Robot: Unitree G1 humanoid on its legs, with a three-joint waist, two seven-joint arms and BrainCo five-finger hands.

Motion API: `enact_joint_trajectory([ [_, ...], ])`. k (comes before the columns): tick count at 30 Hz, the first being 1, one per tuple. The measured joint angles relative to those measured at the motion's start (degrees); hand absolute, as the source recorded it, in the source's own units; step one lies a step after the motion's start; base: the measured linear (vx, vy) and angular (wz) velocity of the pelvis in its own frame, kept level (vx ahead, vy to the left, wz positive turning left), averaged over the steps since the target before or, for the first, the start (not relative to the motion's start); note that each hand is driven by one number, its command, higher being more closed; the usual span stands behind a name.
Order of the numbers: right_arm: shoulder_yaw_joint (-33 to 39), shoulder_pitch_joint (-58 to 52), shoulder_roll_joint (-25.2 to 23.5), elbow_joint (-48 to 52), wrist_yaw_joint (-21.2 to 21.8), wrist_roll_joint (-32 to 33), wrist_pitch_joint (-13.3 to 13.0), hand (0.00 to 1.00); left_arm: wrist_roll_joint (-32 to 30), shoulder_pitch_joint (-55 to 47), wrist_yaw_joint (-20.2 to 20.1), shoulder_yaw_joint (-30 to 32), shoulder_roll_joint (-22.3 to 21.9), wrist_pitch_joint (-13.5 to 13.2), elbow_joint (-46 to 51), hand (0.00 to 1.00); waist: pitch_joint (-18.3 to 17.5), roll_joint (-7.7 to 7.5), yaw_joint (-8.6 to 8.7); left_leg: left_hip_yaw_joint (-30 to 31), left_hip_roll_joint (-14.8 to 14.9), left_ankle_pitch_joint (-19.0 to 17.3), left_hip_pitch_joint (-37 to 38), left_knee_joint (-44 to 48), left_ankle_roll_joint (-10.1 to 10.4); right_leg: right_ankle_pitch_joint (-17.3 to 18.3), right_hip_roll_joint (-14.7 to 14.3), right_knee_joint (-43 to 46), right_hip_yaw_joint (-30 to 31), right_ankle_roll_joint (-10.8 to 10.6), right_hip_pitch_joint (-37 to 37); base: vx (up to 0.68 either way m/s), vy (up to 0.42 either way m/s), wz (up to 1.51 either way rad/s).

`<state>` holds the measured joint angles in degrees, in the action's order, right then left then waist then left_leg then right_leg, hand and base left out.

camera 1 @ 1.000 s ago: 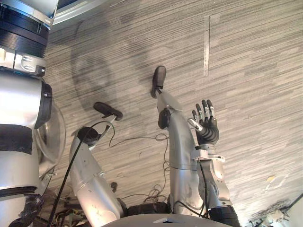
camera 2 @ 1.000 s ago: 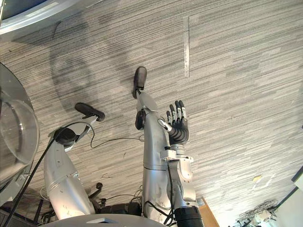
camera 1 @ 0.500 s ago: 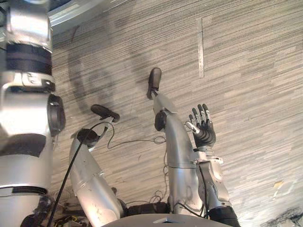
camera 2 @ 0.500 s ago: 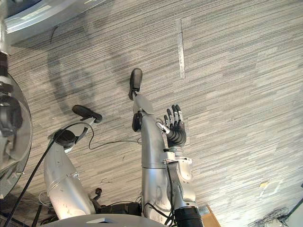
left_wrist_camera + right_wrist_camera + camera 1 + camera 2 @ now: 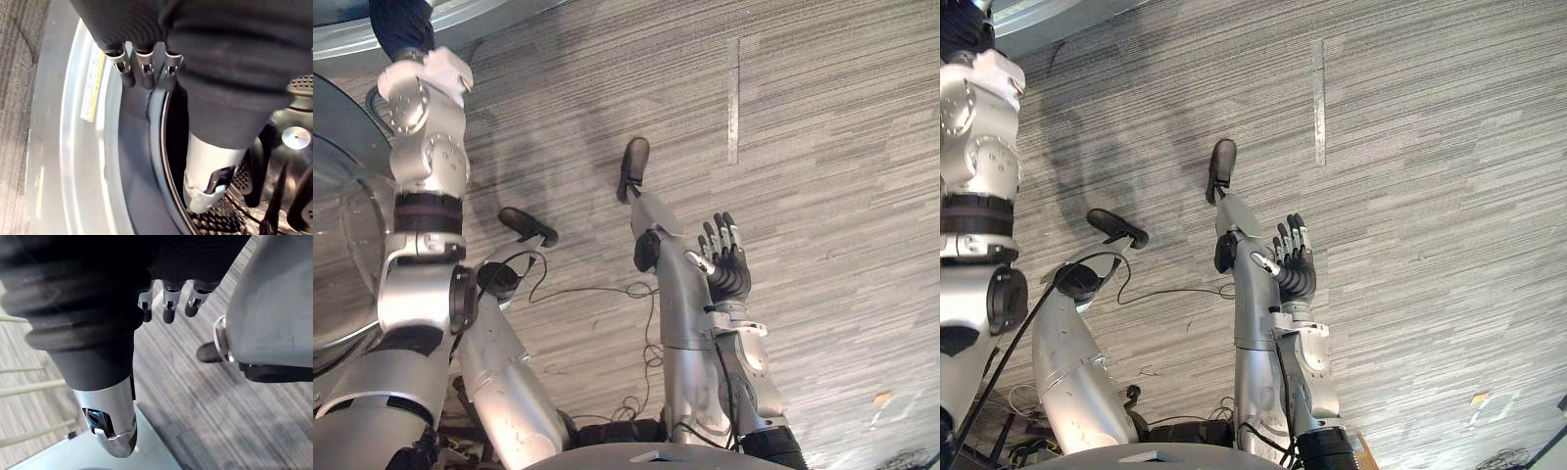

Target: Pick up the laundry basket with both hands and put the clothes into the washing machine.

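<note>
**Left wrist view: left hand [image 5: 143, 66] at the washing machine [image 5: 73, 127]**

We see the left hand held up at the machine's round opening. Its fingers are straight and relaxed, its thumb is apart, and it holds nothing. The perforated drum [image 5: 293, 142] shows past them. In the left eye view the right hand [image 5: 726, 266] hangs over the striped floor [image 5: 842, 147], fingers straight and empty, well apart from the machine.

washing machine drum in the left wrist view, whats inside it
The washing machine drum shows perforated metal and dark ribs, with no clothes in the visible part. The left hand and its dark ribbed cover hide the rest.
</note>
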<state>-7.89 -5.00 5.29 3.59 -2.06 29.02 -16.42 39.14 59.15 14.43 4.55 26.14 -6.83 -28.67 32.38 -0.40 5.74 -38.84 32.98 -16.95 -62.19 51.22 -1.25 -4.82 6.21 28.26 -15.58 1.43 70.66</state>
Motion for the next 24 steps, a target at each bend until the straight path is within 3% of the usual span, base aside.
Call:
enact_joint_trajectory([
  [7,-0.02,-4.07,0.00,2.30,0.31,-0.24,0.12,0.00,-0.37,-20.60,-5.49,-3.41,1.87,-2.70,16.75,0.00,-0.04,0.28,-2.23,0.60,0.53,0.53,0.00,0.44,0.10,-0.06,-0.39,0.76,0.06,0.11,-0.02,0.00,0.000,-0.01],
  [9,0.27,-4.19,0.04,2.17,0.33,-0.30,-0.01,0.00,-2.68,-26.35,-6.20,-3.28,0.14,-3.30,19.59,0.00,-0.07,0.66,-2.56,0.90,0.51,0.76,0.20,0.49,-0.02,-0.04,-0.37,0.84,-0.03,0.09,-0.43,0.00,0.000,0.07],
  [14,1.50,-4.19,0.05,-0.79,0.43,-1.73,-0.83,0.00,-9.85,-39.38,-7.29,-3.85,-10.88,-4.48,21.55,0.00,-0.02,1.08,-3.81,0.87,-0.02,1.45,4.46,-0.81,0.14,0.15,-0.45,-1.21,-0.34,-0.04,-4.98,-0.02,-0.008,0.06],
  [19,3.61,-4.18,0.80,-10.20,0.09,-4.27,-0.41,0.00,-13.54,-49.96,-11.17,-8.27,-16.09,-5.21,21.35,0.00,-0.42,1.75,-3.66,-0.80,-3.75,4.83,16.21,-10.71,0.59,-0.31,-0.38,-13.46,-4.61,-1.25,-19.68,-0.03,0.017,0.08],
  [21,4.27,-4.47,1.47,-12.31,-0.14,-6.81,0.62,0.00,-13.52,-52.71,-12.41,-9.12,-16.63,-5.44,21.03,0.00,-0.52,1.72,-3.73,-1.20,-5.16,5.33,21.63,-12.80,1.24,-2.98,-0.27,-16.75,-5.15,-1.27,-25.59,-0.03,0.010,0.20],
  [22,4.24,-4.72,2.04,-13.28,-0.31,-7.08,0.58,0.00,-13.53,-54.42,-12.94,-9.31,-17.03,-5.71,20.49,0.00,-1.57,1.74,-3.81,-1.27,-5.96,5.65,24.04,-14.24,1.83,-3.58,-0.40,-18.67,-5.41,-1.25,-28.28,-0.02,0.006,0.16],
  [23,4.46,-5.14,2.62,-16.23,-0.38,-8.03,0.55,0.00,-13.53,-57.10,-13.67,-9.30,-18.07,-6.08,18.00,0.00,-6.27,1.83,-3.76,-1.48,-7.86,6.72,25.55,-17.91,2.44,-2.93,-0.44,-21.66,-5.52,-2.18,-29.86,0.02,-0.007,0.05],
  [24,4.86,-5.05,2.76,-17.98,-0.40,-8.45,0.58,0.00,-13.52,-58.02,-13.78,-9.31,-18.62,-6.07,16.48,0.00,-8.17,2.10,-3.92,-1.72,-8.55,7.86,26.79,-20.50,2.37,-2.23,-0.45,-22.66,-5.80,-2.74,-30.94,0.16,0.014,0.13],
])
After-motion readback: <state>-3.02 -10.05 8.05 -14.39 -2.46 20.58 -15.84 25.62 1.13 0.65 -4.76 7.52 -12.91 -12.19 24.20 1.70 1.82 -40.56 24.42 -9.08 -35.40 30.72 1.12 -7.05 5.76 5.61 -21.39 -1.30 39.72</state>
